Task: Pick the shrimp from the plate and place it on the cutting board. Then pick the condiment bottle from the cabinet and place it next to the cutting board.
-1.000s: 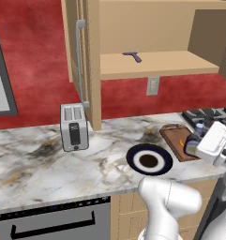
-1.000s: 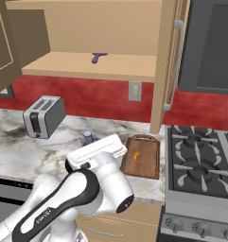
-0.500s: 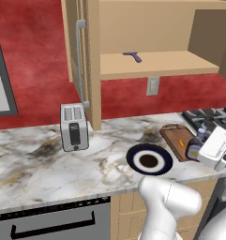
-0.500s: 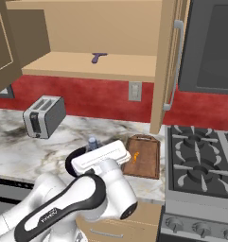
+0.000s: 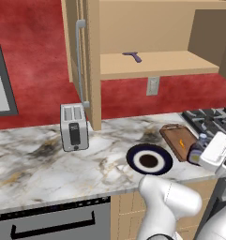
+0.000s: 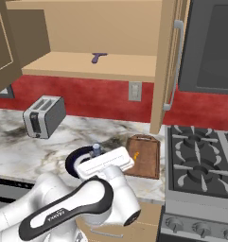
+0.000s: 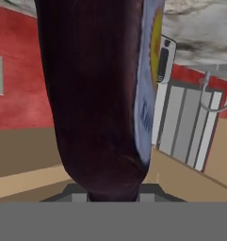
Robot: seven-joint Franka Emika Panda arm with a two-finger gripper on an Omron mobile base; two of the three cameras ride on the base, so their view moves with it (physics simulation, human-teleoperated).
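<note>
The arm [image 6: 82, 208] is showing as a glossy white shell of rounded, bulging segments. A dark grey to black band is curving along one link in the right base view, carrying small pale lettering, too small to read. The hand block [image 6: 105, 164] is appearing as a flat white slab with a row of fine dark marks along its edge. In the left base view, the white hand [image 5: 217, 151] is showing dark patches at its side, and the elbow [image 5: 168, 199] is reading as a smooth white dome.
</note>
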